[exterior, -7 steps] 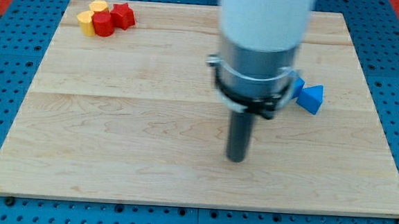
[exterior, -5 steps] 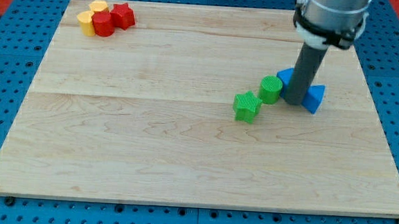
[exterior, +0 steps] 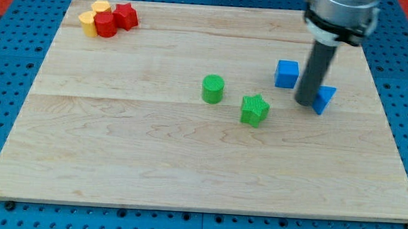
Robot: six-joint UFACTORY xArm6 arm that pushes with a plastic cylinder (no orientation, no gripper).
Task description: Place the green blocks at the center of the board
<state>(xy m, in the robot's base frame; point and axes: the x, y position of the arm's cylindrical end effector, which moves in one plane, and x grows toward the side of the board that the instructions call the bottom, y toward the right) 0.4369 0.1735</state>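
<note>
My tip (exterior: 305, 103) rests between the blue cube (exterior: 287, 73) and blue triangular block (exterior: 323, 99); I have no claw, only a rod. The green cylinder (exterior: 213, 89) and green star (exterior: 255, 109) sit mid-board (exterior: 116, 159), far from every edge.

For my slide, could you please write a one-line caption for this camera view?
My tip rests between blue cube and blue wedge; green cylinder and green star sit near board centre.

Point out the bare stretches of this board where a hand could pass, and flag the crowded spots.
Free: the wooden board's whole bottom half, below the green cylinder and green star block, plus the left-centre. Crowded: the top-left corner's red and yellow blocks, and the right, where my tip stands between the blue cube and blue wedge.
</note>
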